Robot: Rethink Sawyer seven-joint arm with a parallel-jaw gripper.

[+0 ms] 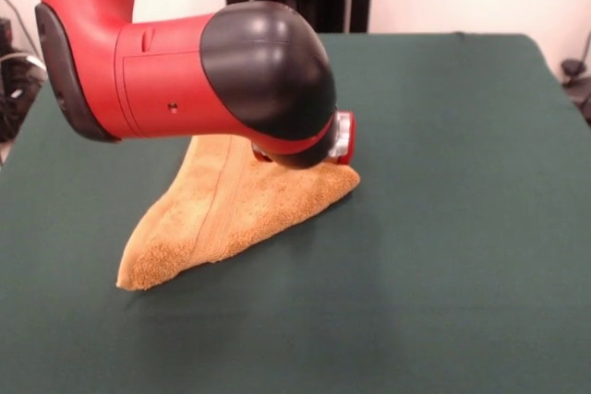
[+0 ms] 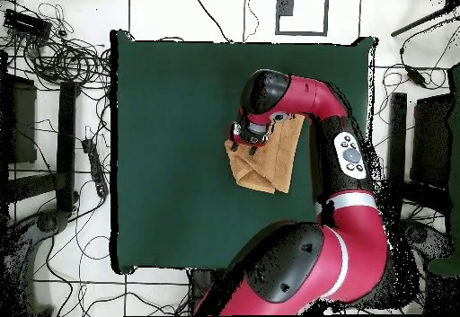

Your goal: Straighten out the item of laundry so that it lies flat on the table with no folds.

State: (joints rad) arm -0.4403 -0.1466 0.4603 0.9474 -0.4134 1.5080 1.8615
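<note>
— Green felt-like cloth fills the near part of the front view; what is it?

— That is the table [image 1: 443, 302], a large rectangle with a plain, matt dark green cover. It is far bigger than anything on it, with bare room on every side of the towel, most of it toward the near edge and the front view's right.

— And the next largest thing?

— Sawyer's arm [image 1: 185, 66], with smooth red shells and a rounded glossy black joint cap, comes down from the top left of the front view and hangs low over the cloth.

— Where is the item of laundry?

— The towel [image 1: 231, 219] lies on the table just under the arm's end, golden-orange fluffy terry, folded over itself into a rough triangle. One corner points toward the near left, and a flat woven band runs along its length. From overhead it sits right of the table's middle, nearer that right edge.

— The gripper?

— The gripper [image 2: 250, 137] is at the towel's upper corner, and its fingers are open, not clenched.
</note>
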